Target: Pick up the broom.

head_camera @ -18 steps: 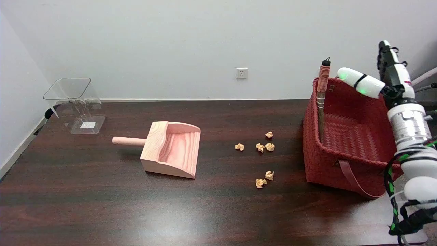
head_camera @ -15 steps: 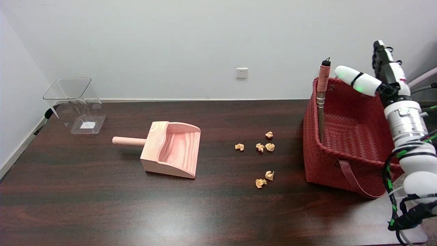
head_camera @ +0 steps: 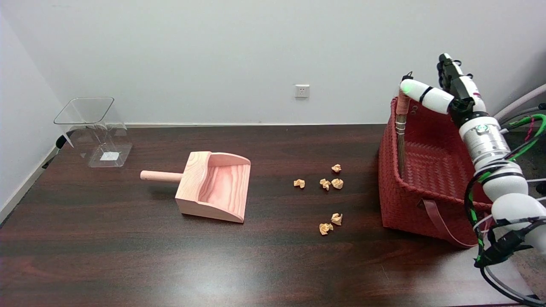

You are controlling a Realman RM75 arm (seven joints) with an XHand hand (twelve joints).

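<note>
The broom (head_camera: 401, 128) stands upright inside the red woven basket (head_camera: 409, 204), leaning on its left wall. Only its brown stick with pink and white wrapping shows; its lower end is hidden in the basket. My right hand (head_camera: 448, 90) hovers above the basket's back rim, just right of the stick's top. Its fingers are spread, one white finger (head_camera: 422, 94) reaching left so that its tip overlaps the top of the stick, the others pointing up. Nothing is held. Whether the fingertip touches the stick is unclear.
A wooden dustpan (head_camera: 213, 187) lies left of centre, handle pointing left. Several crumpled paper scraps (head_camera: 330, 183) lie between it and the basket. A clear plastic bin (head_camera: 91, 130) stands at the far left. The basket's strap (head_camera: 439, 224) hangs over its front.
My right hand and forearm have moved left and slightly away over the basket. The outstretched finger, earlier clear of the stick, now overlaps its top.
</note>
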